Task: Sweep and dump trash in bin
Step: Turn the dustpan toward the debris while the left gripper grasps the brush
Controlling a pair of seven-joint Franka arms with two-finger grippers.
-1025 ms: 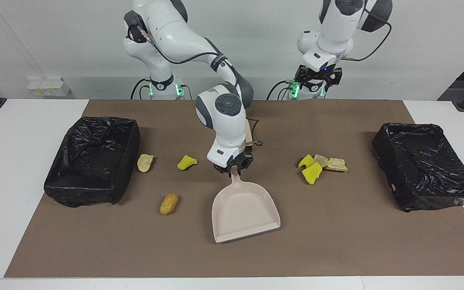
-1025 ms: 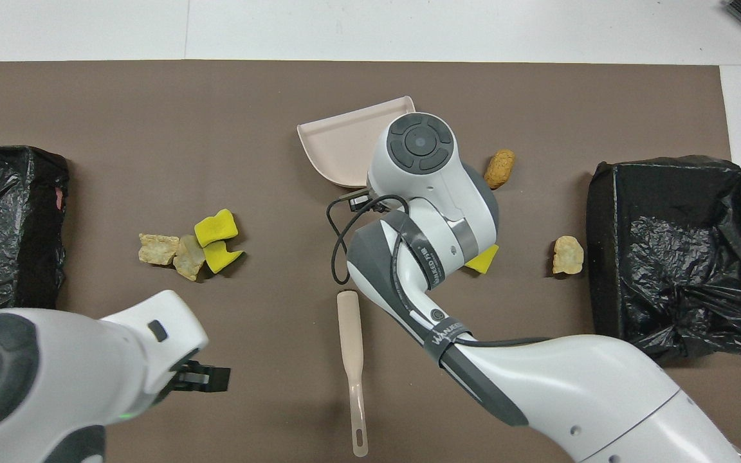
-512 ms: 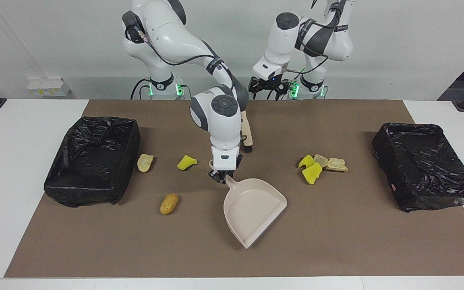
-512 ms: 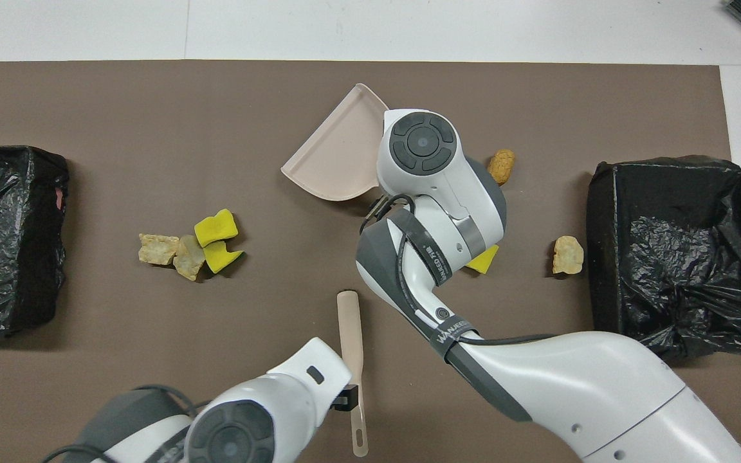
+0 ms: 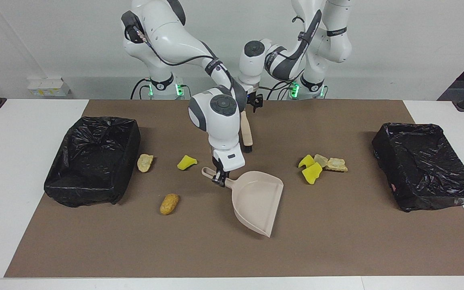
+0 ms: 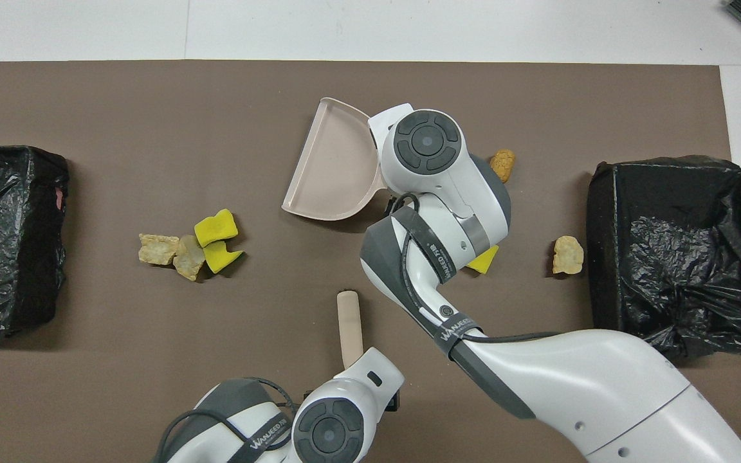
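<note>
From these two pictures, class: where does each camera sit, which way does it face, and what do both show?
Facing view: high across the table, looking at both arms' bases; right gripper holds the dustpan, left gripper over the brush.
Overhead view: above the robots' end, looking steeply down; the arms enter from the bottom.
Shared: the dustpan, the brush, the trash, both black bins, half a turn apart.

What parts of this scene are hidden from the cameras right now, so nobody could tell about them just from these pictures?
- Overhead view: the right arm covers the right gripper, the dustpan handle and most of one yellow scrap.
- Overhead view: the left arm's wrist covers the left gripper and the brush handle's near end.
- Facing view: the right arm hides part of the brush.
- Both views: the crumpled liners hide the bottoms of both black bins.
</note>
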